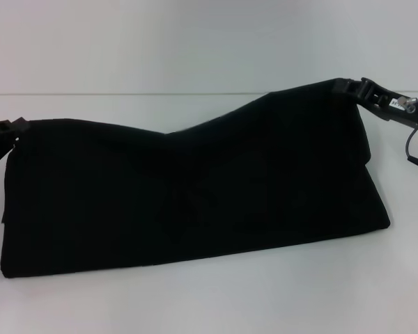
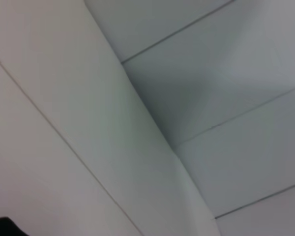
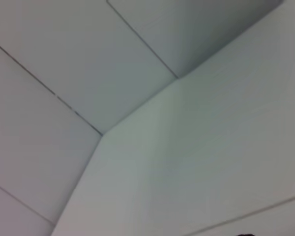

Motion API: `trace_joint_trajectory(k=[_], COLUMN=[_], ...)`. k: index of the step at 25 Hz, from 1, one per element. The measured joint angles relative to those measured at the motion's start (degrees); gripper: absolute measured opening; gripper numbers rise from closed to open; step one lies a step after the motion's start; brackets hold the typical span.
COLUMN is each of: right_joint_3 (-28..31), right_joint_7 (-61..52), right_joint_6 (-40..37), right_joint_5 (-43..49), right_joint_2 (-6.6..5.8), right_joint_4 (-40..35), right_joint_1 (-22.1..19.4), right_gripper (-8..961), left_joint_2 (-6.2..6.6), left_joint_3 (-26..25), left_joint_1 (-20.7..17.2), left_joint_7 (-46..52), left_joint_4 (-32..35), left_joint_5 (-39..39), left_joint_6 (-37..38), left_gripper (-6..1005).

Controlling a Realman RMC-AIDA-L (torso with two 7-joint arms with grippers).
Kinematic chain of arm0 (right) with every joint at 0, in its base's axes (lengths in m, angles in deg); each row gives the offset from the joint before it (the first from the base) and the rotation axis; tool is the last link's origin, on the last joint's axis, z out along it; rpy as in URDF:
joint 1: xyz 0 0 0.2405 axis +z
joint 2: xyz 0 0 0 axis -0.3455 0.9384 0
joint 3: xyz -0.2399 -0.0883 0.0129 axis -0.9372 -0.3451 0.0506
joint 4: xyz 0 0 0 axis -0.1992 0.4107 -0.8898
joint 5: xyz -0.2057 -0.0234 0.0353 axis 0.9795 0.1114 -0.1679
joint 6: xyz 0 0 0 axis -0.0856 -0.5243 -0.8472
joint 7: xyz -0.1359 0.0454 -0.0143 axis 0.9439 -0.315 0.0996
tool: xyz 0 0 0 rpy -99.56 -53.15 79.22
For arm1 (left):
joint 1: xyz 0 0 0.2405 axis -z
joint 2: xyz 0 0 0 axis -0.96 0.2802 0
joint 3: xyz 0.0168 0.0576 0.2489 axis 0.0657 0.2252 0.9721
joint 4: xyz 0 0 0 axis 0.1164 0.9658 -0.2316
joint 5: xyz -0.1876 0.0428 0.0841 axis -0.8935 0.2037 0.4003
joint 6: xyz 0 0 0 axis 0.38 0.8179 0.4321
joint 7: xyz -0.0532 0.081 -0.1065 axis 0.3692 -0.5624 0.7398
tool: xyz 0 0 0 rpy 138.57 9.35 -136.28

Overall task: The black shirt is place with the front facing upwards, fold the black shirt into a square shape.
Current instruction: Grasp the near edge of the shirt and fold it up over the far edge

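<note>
Both tools grip the black shirt (image 1: 195, 202): my right tool (image 1: 355, 88) pinches its raised corner at upper right of the head frame, my left tool (image 1: 1, 132) clamps the edge at far left. It hangs as a long band, lower edge on the white counter (image 1: 209, 299). One lengthwise fold looks done; squaring remains.

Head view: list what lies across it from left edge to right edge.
Left claw at the shirt's upper left corner → black shirt spread across the white table → right claw at the shirt's raised upper right corner.
</note>
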Motion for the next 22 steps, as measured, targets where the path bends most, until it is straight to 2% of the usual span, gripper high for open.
trace_joint_trajectory(k=[9,16,22], right_joint_3=[-0.2,-0.4,-0.4], right_joint_7=[7.6,10.2,14.1], right_joint_6=[7.1,9.8,13.5], right_joint_5=[-5.0,-7.8,-8.5], right_joint_2=[0.85,0.95,1.23], right_joint_4=[2.6,3.6,5.7], right_joint_1=[1.1,1.6,3.2], right_gripper=[58,59,59], left_joint_2=[-0.46,-0.67,-2.2], left_joint_3=[0.0,0.2,0.1], left_joint_1=[1.5,1.9,3.4], left_joint_7=[-0.8,-2.1,-5.4], left_joint_4=[-1.5,-2.1,-2.1], left_joint_5=[-1.4,-3.1,-3.1], left_joint_6=[-4.6,-7.7,-12.9], left_gripper=[25,25,25])
